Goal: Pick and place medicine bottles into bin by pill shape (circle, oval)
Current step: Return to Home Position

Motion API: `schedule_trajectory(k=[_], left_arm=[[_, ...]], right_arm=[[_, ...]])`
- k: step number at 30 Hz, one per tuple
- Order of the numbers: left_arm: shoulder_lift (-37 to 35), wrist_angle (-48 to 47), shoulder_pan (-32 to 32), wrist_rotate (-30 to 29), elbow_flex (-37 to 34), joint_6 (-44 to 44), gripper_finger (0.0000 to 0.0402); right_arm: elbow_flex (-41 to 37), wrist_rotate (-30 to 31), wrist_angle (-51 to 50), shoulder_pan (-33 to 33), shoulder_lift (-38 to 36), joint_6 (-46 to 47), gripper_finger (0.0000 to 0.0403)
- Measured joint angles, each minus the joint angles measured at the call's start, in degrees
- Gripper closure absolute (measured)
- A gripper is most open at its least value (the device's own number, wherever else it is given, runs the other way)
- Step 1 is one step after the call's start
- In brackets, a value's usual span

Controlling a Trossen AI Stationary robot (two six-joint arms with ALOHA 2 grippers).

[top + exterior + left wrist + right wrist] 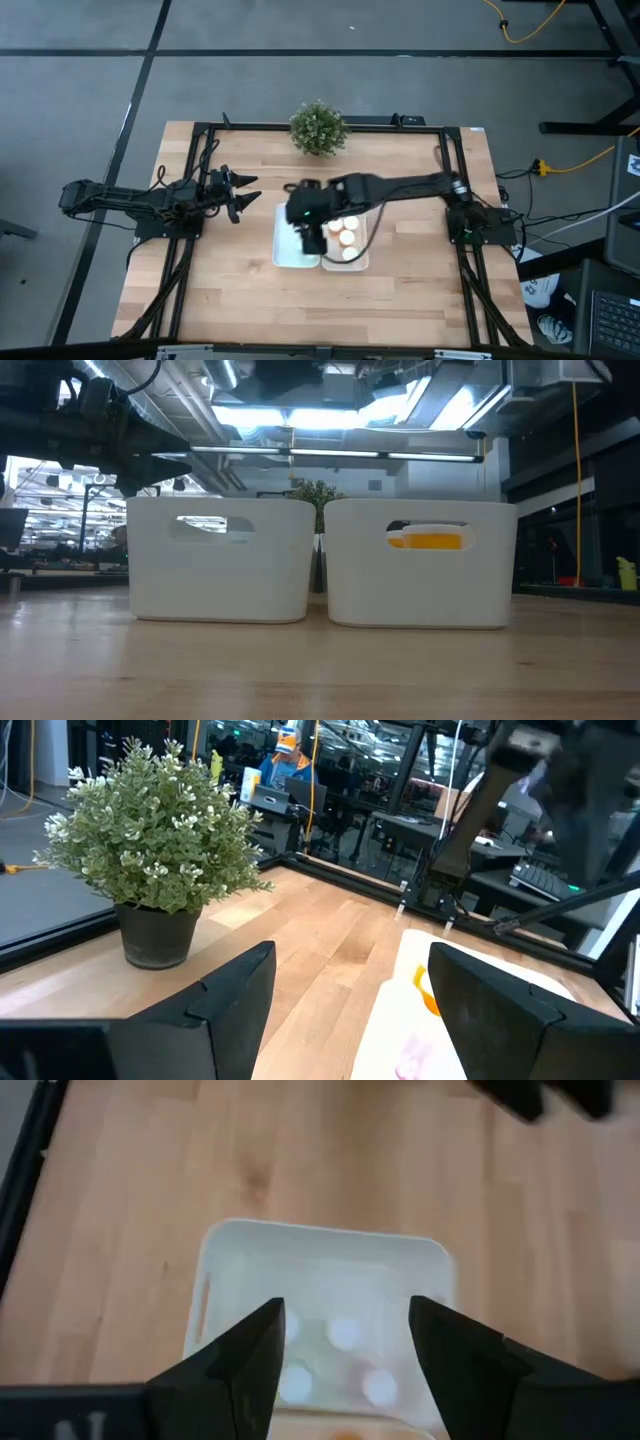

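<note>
Two white bins stand side by side mid-table: the left bin [285, 250] and the right bin [360, 245]. Orange medicine bottles with white caps [346, 236] stand in the right bin; orange shows through its handle slot [430, 540]. My right gripper [347, 1308] hangs open above the left bin [320, 1255], nothing between its fingers; several white-capped bottles [345, 1332] stand on that bin's floor below it. In the high view the right gripper [308, 238] covers much of the left bin. My left gripper [245, 195] waits open at the table's left, pointing level toward the bins.
A small potted plant [318, 128] stands at the table's far edge behind the bins, also in the left wrist view [150, 830]. Black frame rails [200, 160] run along the table's left, right and far sides. Bare wood lies toward the near edge [320, 310].
</note>
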Motion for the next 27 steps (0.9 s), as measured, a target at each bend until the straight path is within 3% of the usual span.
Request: schedule_trajectory(k=[3, 7, 13, 19, 27], left_arm=[[0.00, -0.01, 0.00, 0.02, -0.02, 0.00, 0.0147], [0.00, 0.01, 0.00, 0.02, 0.00, 0.00, 0.0147], [-0.02, 0.01, 0.00, 0.01, 0.00, 0.00, 0.0147], [-0.01, 0.02, 0.00, 0.00, 0.00, 0.00, 0.0147], [0.00, 0.03, 0.00, 0.00, -0.01, -0.01, 0.0147]], right_arm=[[-9.50, 2.85, 3.50, 0.19, -7.40, -0.21, 0.0191], [-30.62, 6.03, 18.32, 1.22, -21.76, -2.53, 0.0197], [-61.47, 6.23, 40.45, 1.36, -45.89, -1.21, 0.0199], [-81.51, 5.66, 50.41, 1.38, -65.58, 9.12, 0.0199], [-102.96, 7.69, 66.01, 1.36, -84.06, 16.81, 0.0199]])
